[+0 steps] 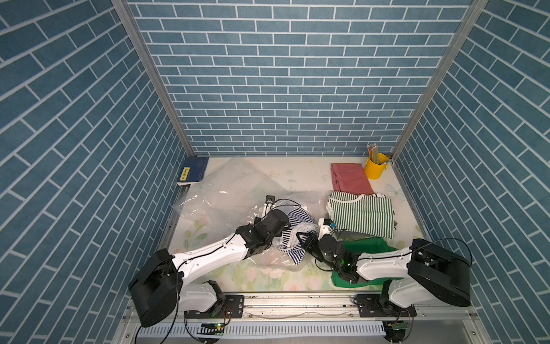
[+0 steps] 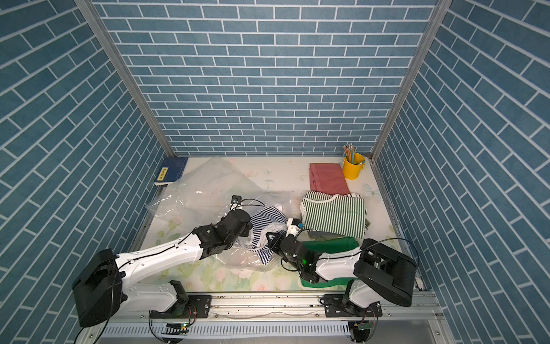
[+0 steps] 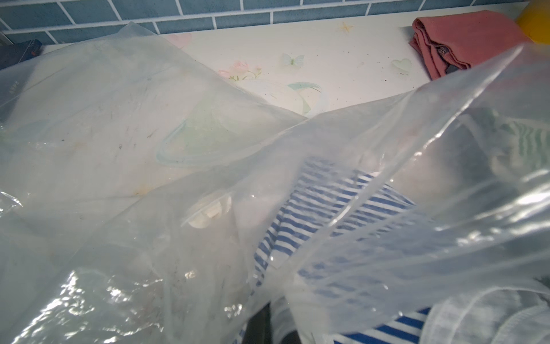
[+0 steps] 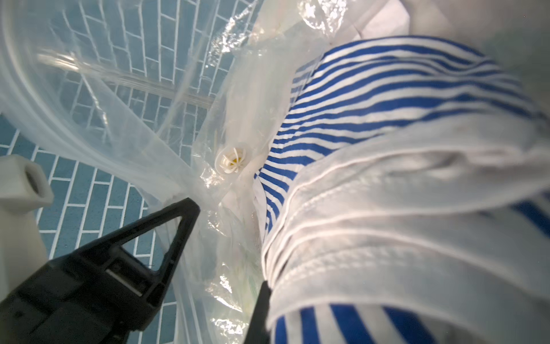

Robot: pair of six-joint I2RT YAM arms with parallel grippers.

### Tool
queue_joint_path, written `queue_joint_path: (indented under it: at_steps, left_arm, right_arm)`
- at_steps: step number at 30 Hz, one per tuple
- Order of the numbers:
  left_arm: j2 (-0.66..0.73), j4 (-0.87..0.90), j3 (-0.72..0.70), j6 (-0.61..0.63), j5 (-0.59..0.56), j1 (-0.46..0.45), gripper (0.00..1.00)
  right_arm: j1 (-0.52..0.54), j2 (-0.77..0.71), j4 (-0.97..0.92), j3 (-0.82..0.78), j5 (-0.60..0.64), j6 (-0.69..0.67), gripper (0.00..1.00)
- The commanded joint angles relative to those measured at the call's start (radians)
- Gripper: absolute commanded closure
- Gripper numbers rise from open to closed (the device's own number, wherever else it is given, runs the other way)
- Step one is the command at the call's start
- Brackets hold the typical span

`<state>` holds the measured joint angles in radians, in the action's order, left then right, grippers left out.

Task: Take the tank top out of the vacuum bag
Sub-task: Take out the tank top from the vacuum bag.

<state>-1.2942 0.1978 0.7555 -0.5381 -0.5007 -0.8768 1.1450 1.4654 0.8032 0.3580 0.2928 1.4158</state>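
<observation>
The blue-striped tank top (image 1: 299,219) lies partly inside the clear vacuum bag (image 1: 226,190) on the worktop (image 1: 297,175). The left tool (image 3: 259,323), buried under bag film, is closed. The right tool (image 4: 228,244) stands narrowly parted, film between its fingers, beside the white hem.

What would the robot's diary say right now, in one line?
tank top: partly inside vacuum bag | right fingers: apart, beside tank top | task done: no

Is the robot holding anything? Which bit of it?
The left pincer seems shut on the plastic edge of the vacuum bag. The right pincer stands open beside the tank top, seemingly gripping nothing.
</observation>
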Motion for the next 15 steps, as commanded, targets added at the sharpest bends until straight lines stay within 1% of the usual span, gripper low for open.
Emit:
queue_joint_path:
  at_steps: [1,3,4,10,12,15]
  left_arm:
    - [0.016,0.014,0.003,0.017,0.000,0.009,1.00]
    - [0.035,0.005,-0.012,0.020,0.005,0.009,1.00]
    - [0.043,-0.003,-0.020,0.018,0.007,0.009,1.00]
    - [0.052,-0.018,-0.032,0.021,0.030,0.008,1.00]
    - [0.050,-0.016,-0.028,0.021,0.032,0.009,1.00]
    - [0.056,-0.013,-0.033,0.018,0.031,0.009,1.00]
  right_arm:
    - [0.000,0.020,0.086,-0.061,0.067,0.051,0.56]
    - [-0.023,0.008,0.127,-0.093,0.066,0.044,0.42]
    - [-0.044,0.004,0.147,-0.106,0.048,0.029,0.37]
    - [-0.168,0.021,0.212,-0.105,-0.107,-0.072,0.32]
    - [-0.195,0.037,0.267,-0.108,-0.137,-0.086,0.32]
    - [-0.224,0.041,0.252,-0.077,-0.154,-0.118,0.31]
